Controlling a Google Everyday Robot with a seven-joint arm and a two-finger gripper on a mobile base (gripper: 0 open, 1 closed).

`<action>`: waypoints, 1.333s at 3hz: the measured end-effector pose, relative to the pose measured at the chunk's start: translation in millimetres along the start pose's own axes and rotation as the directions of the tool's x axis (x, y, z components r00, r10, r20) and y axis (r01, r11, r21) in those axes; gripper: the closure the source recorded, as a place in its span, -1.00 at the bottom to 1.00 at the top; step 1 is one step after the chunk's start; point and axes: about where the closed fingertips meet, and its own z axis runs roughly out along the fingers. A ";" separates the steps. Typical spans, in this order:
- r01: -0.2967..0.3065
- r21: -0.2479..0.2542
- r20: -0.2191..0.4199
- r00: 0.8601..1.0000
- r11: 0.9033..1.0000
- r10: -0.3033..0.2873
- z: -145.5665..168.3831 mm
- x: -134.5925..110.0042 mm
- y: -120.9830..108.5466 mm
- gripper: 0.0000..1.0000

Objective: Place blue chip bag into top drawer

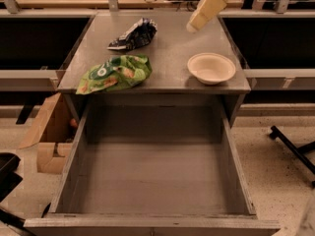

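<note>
The blue chip bag lies crumpled at the back left of the cabinet top, dark navy with white patches. The top drawer is pulled fully open below the front edge, and its grey bottom holds nothing. My gripper hangs from the upper right, its cream-coloured fingers pointing down and left over the back of the cabinet top. It is to the right of the blue bag and apart from it, and holds nothing that I can see.
A bright green chip bag lies at the front left of the cabinet top. A cream bowl sits at the front right. A cardboard box stands on the floor at the left. A chair base is at the right.
</note>
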 end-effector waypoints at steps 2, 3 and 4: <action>-0.045 -0.071 0.074 0.996 0.996 0.050 155.8 -3.8 -14.7 -1.00; -0.068 -0.088 0.080 0.994 0.994 0.075 219.4 -4.1 -17.0 -1.00; -0.087 -0.099 0.072 0.993 0.991 0.094 266.0 -5.4 -13.0 -1.00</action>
